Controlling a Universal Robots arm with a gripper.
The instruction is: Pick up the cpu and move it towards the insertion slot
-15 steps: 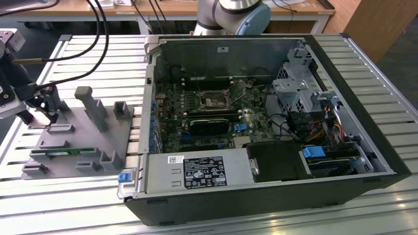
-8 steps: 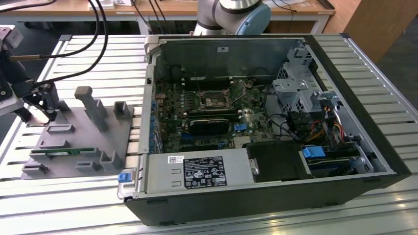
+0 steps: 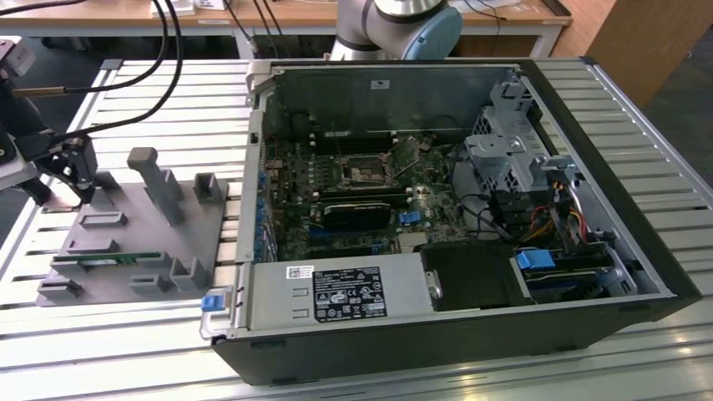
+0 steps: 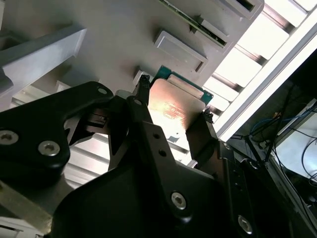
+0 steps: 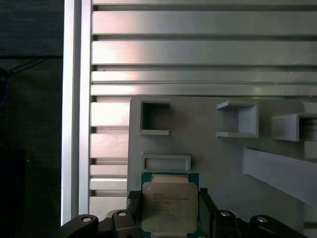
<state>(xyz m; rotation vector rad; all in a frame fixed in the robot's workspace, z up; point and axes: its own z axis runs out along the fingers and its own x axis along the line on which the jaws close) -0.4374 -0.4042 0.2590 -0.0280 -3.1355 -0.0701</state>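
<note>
Hand (image 5: pixel 168 199) pinches the cpu (image 5: pixel 170 210) by opposite edges, sparing its faces, above the grey holder (image 5: pixel 208 148); insertion slot (image 3: pixel 366 173) well apart

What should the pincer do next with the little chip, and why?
Probably lift straight up a little. The pincer seems shut on the cpu, which is close to the holder's raised blocks, and the slot is far off inside the case.
</note>
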